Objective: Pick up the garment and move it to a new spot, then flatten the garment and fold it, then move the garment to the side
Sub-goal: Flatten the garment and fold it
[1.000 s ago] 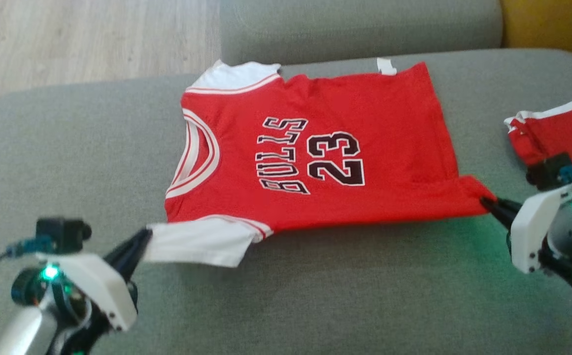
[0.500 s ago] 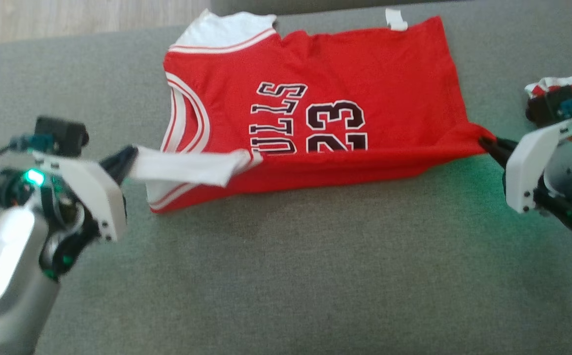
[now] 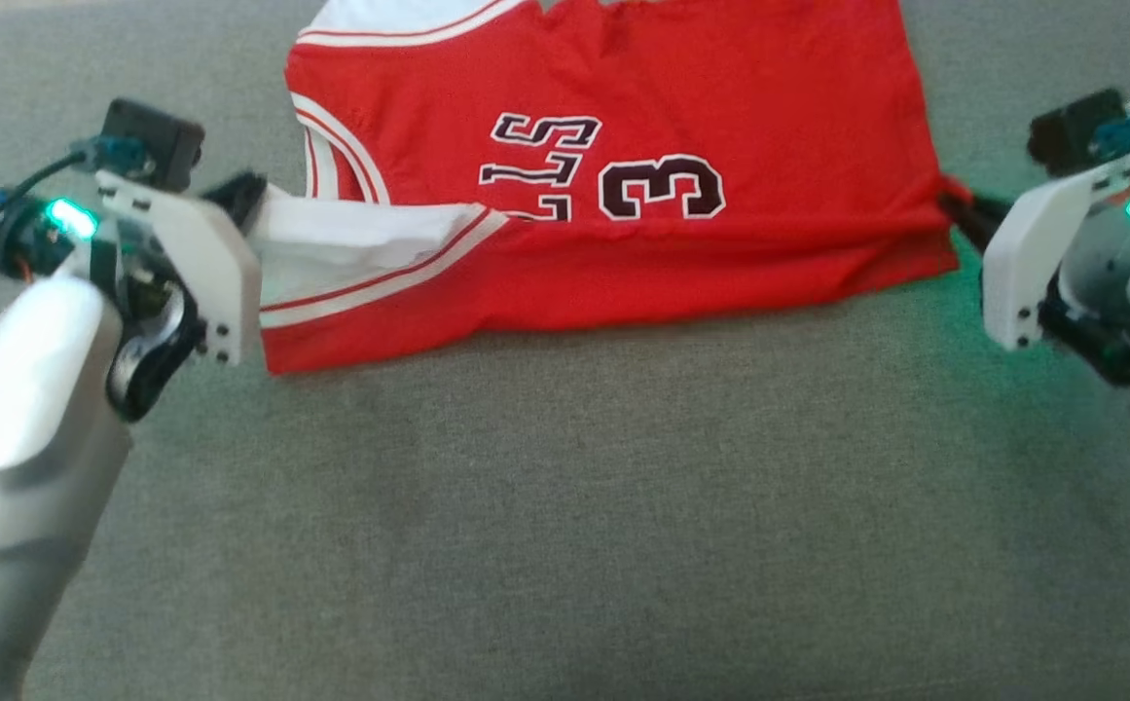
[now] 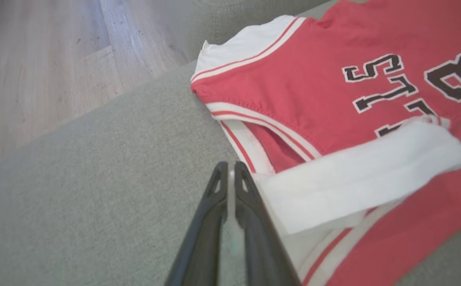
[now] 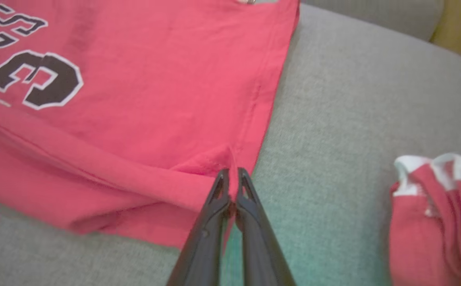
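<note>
the red jersey is lying face up on the grey sofa cushion, toward its far side, with its near long edge being turned up and over onto the printed front, so the lower parts of the letters and of the number are being covered. the fold is running from collar end to hem end. at the collar end the white sleeve is lying across the red body, and the left gripper is pointing into its outer edge. in the left wrist view its fingers are standing almost together with a pale sliver between them, which i am reading as the sleeve's edge being pinched. at the other end the right gripper is clamping the near hem corner, the red cloth puckering into its closed tips. holding the two corners apart like this is pulling the flap taut, which seems to be the point: a slack flap would be landing crooked. i am judging the first lengthwise fold to be nearly laid down, with the release coming next.

nothing here is working as a container; the cushion is simply bearing the jersey and, well apart to the robot's right, a bunched red bundle with white trim.
</note>
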`<state>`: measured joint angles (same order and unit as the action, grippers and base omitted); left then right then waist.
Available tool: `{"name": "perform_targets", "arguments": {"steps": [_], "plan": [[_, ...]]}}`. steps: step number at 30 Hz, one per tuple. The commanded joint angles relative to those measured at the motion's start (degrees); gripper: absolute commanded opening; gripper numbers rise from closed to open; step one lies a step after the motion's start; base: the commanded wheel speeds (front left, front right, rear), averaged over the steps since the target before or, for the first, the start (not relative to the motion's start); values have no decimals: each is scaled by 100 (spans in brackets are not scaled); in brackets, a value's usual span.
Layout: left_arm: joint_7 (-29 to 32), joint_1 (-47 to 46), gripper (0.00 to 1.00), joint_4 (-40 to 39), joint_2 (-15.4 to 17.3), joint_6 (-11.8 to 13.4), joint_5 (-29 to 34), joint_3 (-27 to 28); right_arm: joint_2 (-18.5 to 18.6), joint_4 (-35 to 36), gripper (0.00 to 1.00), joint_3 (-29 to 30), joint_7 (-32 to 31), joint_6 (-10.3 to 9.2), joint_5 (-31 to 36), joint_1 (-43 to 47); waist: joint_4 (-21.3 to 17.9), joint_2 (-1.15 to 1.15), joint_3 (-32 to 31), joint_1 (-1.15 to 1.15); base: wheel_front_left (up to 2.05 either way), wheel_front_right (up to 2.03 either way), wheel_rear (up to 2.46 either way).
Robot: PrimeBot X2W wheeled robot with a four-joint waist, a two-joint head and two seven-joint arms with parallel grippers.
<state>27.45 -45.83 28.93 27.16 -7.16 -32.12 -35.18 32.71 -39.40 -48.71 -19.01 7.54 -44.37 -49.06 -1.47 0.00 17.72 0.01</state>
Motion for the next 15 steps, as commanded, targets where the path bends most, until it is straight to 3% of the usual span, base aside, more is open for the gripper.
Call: {"name": "perform_targets", "arguments": {"steps": [1, 4, 10, 15], "plan": [[-233, -473, 100, -10, 136, -21, 128, 210, 32, -10, 100, 20, 205, -5, 115, -214, -5, 0, 76, -1, 0, 0, 0], [-913, -777, 100, 268, -111, 78, 258, 284, -130, -278, 100, 192, 614, -5, 129, -389, -6, 0, 138, -1, 0, 0, 0], [-2791, -1052, 100, 727, -576, 569, 348, 706, -312, -804, 100, 617, 1980, -5, 474, -603, 28, 0, 33, -1, 0, 0, 0], [-3965, -830, 100, 817, -880, 673, 103, 1076, -474, -1057, 100, 1192, 3199, -5, 816, -505, 55, 0, -261, -1, 0, 0, 0]]}}
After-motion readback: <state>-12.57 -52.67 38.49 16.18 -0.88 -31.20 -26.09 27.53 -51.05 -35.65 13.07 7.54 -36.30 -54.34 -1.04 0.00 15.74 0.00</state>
